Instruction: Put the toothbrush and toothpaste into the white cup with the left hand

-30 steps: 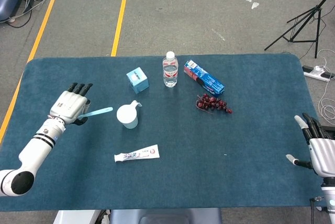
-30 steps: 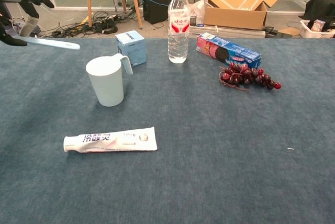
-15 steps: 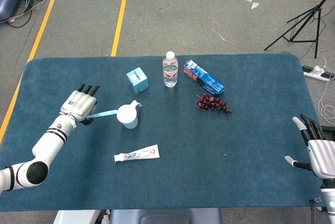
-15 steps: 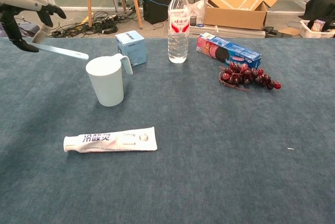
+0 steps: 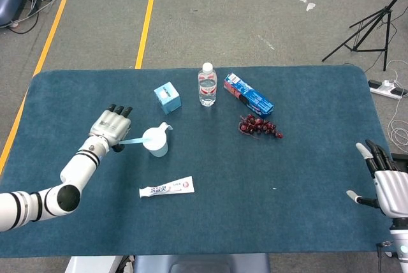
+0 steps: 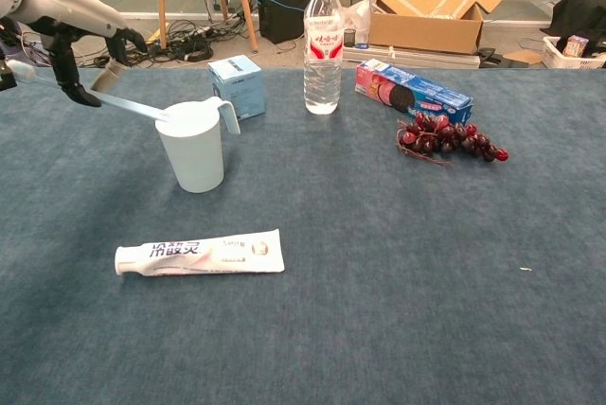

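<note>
Blue cloth (image 5: 306,222) is covering the table. A toothbrush (image 6: 133,106) is being gripped by the left hand (image 5: 112,127), its tip being held at the rim of the cup (image 6: 194,148). Toothpaste (image 6: 199,255) is being left flat near the cup. The right hand (image 5: 386,180) is being kept spread, holding nothing.

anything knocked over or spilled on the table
Nothing stands out. The white cup and water bottle stand upright, the toothpaste lies flat, and the left hand holds the toothbrush at the cup's rim.
</note>
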`<state>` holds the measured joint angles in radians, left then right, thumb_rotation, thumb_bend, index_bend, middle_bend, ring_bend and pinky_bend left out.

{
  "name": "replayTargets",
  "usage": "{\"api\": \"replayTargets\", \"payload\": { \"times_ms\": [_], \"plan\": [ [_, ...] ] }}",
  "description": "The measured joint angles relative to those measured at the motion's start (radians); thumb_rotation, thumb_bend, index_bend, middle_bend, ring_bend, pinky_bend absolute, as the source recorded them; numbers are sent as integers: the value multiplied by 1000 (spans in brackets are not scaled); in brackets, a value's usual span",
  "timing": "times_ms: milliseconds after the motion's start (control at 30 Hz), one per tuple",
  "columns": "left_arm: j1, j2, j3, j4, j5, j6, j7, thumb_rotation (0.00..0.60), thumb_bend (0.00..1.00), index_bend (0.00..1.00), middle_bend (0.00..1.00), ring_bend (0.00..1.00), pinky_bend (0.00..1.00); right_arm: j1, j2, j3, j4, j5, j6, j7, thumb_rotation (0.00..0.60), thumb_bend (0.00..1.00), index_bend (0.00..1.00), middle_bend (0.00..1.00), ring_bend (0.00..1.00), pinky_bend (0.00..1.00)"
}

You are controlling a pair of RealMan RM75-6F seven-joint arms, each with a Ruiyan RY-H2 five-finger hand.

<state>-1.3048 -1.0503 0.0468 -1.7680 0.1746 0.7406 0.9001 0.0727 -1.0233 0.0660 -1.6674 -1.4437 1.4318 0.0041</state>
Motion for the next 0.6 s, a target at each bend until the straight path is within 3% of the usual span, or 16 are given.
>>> {"api": "replayTargets", "payload": {
  "times_ms": [600],
  "plan": [
    [-170, -139, 104, 100, -142, 3, 92, 600, 348, 608, 0, 0, 0, -4, 15, -8, -10, -17, 1, 25, 600, 0, 13, 0, 0, 261]
  ]
}}
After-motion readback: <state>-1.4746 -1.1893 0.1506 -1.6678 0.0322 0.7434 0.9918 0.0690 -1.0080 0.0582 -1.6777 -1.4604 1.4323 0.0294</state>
